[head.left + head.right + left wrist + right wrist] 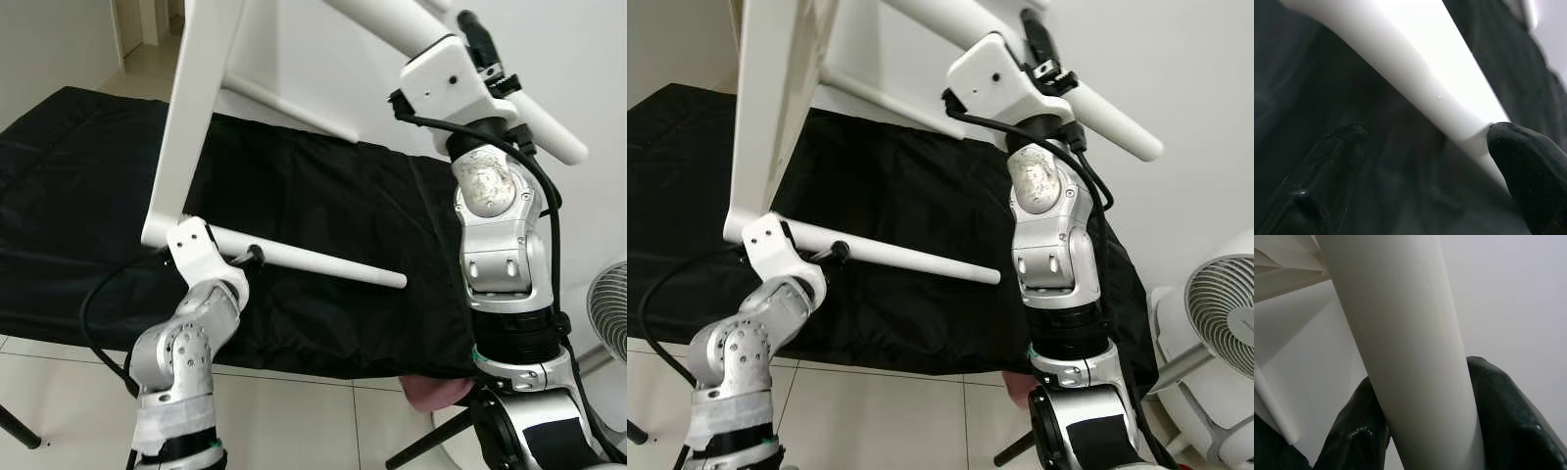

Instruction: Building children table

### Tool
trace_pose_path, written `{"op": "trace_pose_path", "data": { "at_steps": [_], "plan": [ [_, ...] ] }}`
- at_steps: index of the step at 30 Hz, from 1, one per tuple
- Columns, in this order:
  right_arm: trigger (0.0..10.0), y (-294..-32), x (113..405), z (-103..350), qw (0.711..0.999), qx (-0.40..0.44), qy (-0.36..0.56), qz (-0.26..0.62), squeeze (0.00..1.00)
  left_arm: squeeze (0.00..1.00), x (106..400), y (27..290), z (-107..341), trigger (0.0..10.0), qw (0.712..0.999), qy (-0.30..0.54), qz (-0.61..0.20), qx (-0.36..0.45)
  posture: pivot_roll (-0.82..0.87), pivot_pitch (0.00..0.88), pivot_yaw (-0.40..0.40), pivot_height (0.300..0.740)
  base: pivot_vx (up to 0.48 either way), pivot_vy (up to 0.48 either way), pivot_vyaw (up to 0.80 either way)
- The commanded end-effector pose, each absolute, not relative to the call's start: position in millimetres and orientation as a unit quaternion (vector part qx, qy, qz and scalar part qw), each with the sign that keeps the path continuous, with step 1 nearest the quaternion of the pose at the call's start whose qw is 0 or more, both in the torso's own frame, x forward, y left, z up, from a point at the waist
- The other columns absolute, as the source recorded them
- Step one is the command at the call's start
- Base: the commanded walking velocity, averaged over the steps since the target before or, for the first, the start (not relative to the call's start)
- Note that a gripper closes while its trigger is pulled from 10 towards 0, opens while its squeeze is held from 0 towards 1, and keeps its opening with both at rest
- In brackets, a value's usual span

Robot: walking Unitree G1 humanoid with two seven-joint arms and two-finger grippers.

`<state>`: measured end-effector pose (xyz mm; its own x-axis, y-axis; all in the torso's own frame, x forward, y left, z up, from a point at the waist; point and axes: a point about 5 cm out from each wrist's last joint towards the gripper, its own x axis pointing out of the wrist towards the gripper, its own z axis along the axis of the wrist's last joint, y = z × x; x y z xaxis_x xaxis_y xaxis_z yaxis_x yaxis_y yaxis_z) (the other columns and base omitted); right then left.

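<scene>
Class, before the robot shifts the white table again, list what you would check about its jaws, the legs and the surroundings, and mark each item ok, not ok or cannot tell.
1. Right gripper closed around the upper leg: ok.
2. Left gripper closed on the lower leg: not ok, one finger touches, the other stands apart.
3. Lower leg fully seated in the table frame: cannot tell.
4. Black cloth under the table: ok.
5. Fan away from the upper leg: ok.
</scene>
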<state>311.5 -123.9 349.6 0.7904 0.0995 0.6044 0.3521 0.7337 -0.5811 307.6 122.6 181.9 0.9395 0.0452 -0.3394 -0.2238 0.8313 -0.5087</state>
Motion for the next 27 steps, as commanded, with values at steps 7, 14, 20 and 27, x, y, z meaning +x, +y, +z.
{"op": "trace_pose_path", "data": {
  "at_steps": [7,14,20,27],
  "plan": [
    [0.0,-143.4,296.1,379.5,0.887,-0.239,-0.374,-0.127,0.0,0.0,348.0,102.1,206.4,10.0,0.9,0.122,0.113,-0.402,-0.06,0.0,-0.122,0.74,0.0,0.0,0.0],
    [0.0,-141.1,298.7,377.9,0.89,-0.241,-0.369,-0.118,0.0,0.0,360.5,98.7,224.9,10.0,0.899,0.075,0.11,-0.416,-0.06,0.0,-0.124,0.74,0.0,0.0,0.0],
    [0.0,-138.5,302.4,373.6,0.896,-0.235,-0.361,-0.104,0.0,0.0,358.6,89.9,245.8,0.0,0.918,0.024,0.082,-0.387,-0.05,0.0,-0.126,0.74,0.0,0.0,0.0],
    [0.0,-138.8,300.4,371.8,0.895,-0.239,-0.365,-0.091,0.0,0.0,338.7,91.9,281.3,0.0,0.944,-0.089,0.018,-0.317,-0.04,0.0,-0.132,0.74,0.0,0.0,0.0]
  ]
}}
